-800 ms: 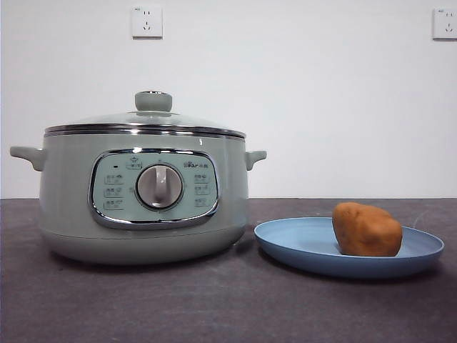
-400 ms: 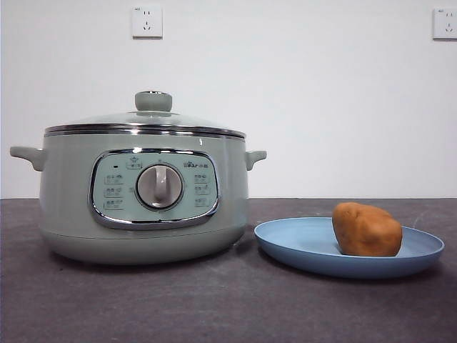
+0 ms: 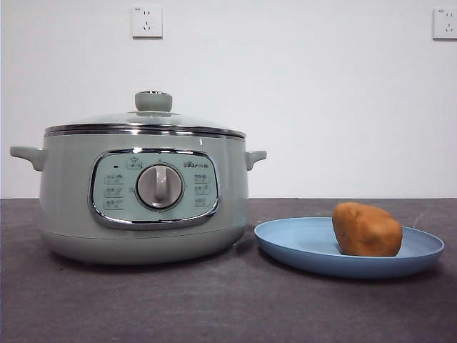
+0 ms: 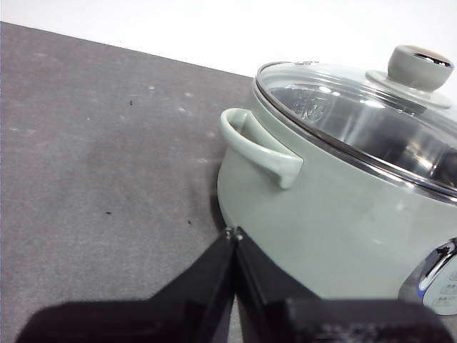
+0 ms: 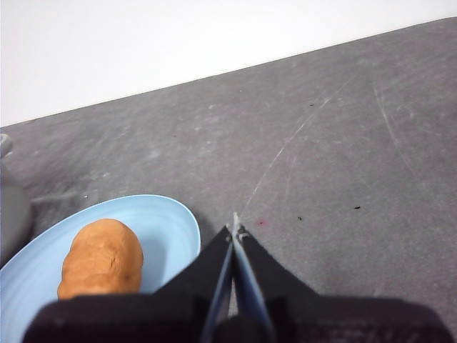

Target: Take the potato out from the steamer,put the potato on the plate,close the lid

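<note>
Fingers [image 5: 233,227] pressed together beside plate [image 5: 171,221].

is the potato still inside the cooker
No, the potato lies on the blue plate beside the cooker, whose glass lid is shut.

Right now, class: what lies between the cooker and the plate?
Nothing: in the front view only a narrow strip of bare dark table separates the cooker from the plate, whose rim nearly reaches the cooker's base.
</note>
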